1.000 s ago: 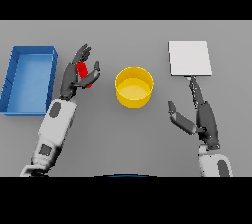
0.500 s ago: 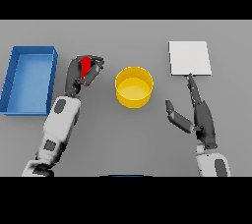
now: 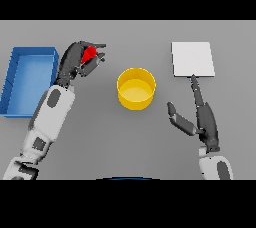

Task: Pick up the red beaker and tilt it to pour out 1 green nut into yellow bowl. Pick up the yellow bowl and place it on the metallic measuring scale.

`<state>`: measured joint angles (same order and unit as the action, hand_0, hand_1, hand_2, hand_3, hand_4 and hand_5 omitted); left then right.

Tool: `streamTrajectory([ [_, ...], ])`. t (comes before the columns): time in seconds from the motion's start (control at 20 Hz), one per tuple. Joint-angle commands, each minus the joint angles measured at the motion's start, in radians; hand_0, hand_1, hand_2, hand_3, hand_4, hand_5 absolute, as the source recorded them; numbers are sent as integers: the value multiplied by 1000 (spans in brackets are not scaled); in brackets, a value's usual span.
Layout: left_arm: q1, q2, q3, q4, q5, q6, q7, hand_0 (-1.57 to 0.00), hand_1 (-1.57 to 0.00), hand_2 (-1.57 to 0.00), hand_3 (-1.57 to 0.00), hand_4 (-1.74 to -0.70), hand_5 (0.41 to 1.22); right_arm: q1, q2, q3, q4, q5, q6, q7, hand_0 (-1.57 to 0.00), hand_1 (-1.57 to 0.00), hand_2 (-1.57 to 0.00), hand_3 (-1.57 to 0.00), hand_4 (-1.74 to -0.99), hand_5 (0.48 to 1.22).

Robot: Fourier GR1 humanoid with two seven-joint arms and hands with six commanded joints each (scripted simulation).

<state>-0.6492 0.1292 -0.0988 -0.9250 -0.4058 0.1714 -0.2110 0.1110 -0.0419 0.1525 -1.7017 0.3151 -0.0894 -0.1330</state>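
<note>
The left hand (image 3: 75, 62) now has its fingers curled round the red beaker (image 3: 89, 53), which it has lifted off the bench (image 3: 128, 152) and carried a little toward the back. It remains well left of the bowl, so pouring looks next. The right hand (image 3: 202, 117) rests open below the metallic scale (image 3: 192, 58).

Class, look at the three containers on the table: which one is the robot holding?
The red beaker, gripped in the left robot hand. The yellow bowl stands free mid-table, and the blue bin sits untouched at the left edge.
</note>
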Motion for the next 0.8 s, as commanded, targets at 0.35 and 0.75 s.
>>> streamTrajectory([
  [0.35, -23, 71, -176, -104, -160, -91, 152, -1564, -1564, -1564, -1561, -1737, 1149, 6, -9, -5, -13, -25, 24, 6, 1, 1, 1, 1, -1096, 670],
  [0.75, -241, 149, -464, -26, -446, -290, 199, -1570, -1570, -1570, -1569, -1689, 1203, 21, -4, 8, -22, -5, 18, -5, 1, 1, 1, 1, -1070, 686],
])
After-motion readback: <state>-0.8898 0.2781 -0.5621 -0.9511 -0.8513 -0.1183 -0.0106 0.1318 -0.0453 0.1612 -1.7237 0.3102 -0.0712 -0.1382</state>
